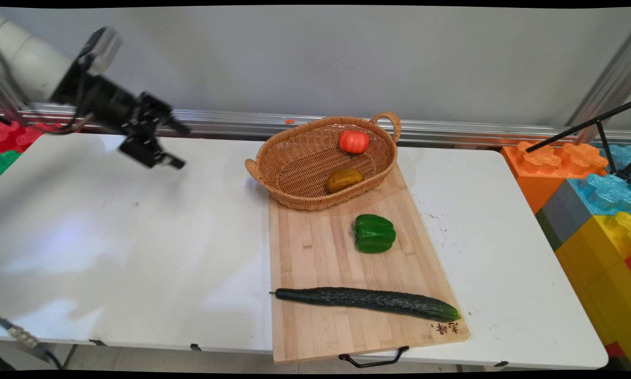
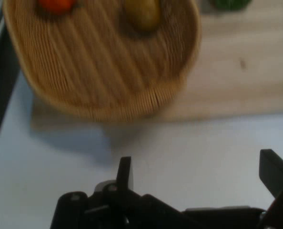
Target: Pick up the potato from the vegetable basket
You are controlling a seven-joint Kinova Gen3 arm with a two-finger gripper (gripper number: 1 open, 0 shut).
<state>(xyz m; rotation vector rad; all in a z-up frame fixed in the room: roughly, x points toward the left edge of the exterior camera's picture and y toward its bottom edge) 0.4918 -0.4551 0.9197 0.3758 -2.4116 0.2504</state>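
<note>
Nearest the camera: a dark cucumber (image 1: 368, 302) lying lengthwise across the near end of a wooden cutting board (image 1: 315, 252), round enough to roll off toward the board's edge if bumped. Further back, a green bell pepper (image 1: 374, 233) resting mid-board, well apart from the cucumber. Beyond it, a wicker basket (image 1: 294, 168) sitting on the board's far end, with its left rim and handle reaching out over the white worktop (image 1: 126, 247), so likely to tip or slide under any sideways push. Inside, a yellowish vegetable (image 1: 343, 180) and a red tomato (image 1: 353, 141), apart from each other. Farthest left, the gripper (image 1: 176, 145) hanging above bare worktop, fingers (image 2: 124, 172) spread wide and holding nothing, well apart from the basket. Dangling black cables near the arm, a possible snag. Beside the worktop on the right, large coloured blocks (image 1: 589, 200).
</note>
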